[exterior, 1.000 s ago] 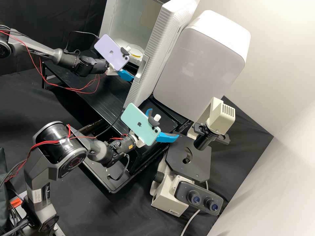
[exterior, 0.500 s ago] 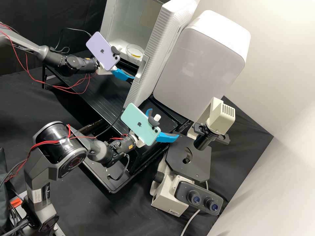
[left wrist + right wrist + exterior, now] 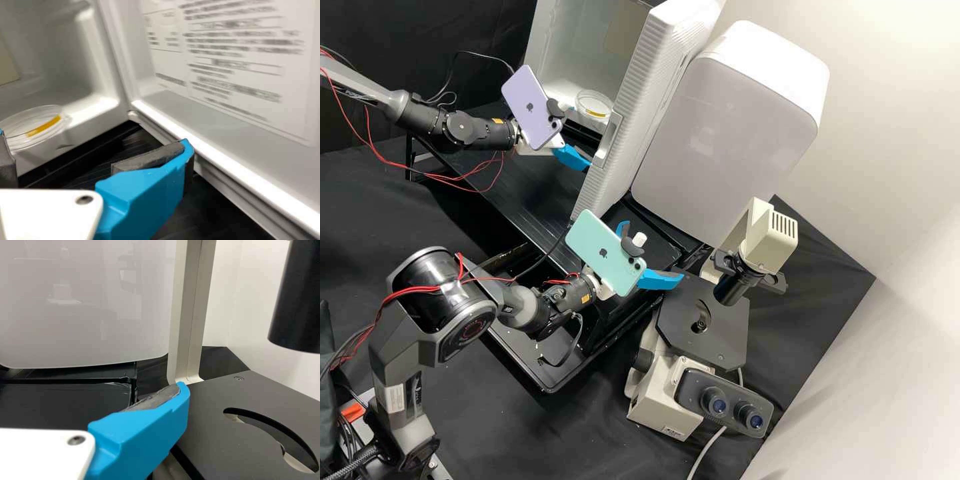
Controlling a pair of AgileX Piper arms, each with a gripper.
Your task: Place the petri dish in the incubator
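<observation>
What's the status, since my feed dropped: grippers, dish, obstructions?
Left gripper open, empty, at incubator mouth. Right gripper open by microscope stage. Petri dish inside incubator. Door open, nothing blocking.

This is looking like a laboratory: a binocular microscope (image 3: 667,393) is standing on the black-draped bench (image 3: 487,427), and farther back a white incubator (image 3: 573,47) is sitting open, a petri dish (image 3: 594,102) lying on its floor.

The high camera looks forward and down across the counter (image 3: 520,427). One wrist camera sits close behind the left pincer (image 3: 92,155), facing into the incubator (image 3: 100,60) ahead; the other, behind the right pincer (image 3: 651,252), faces the stage (image 3: 240,405). The high view shares both.
</observation>
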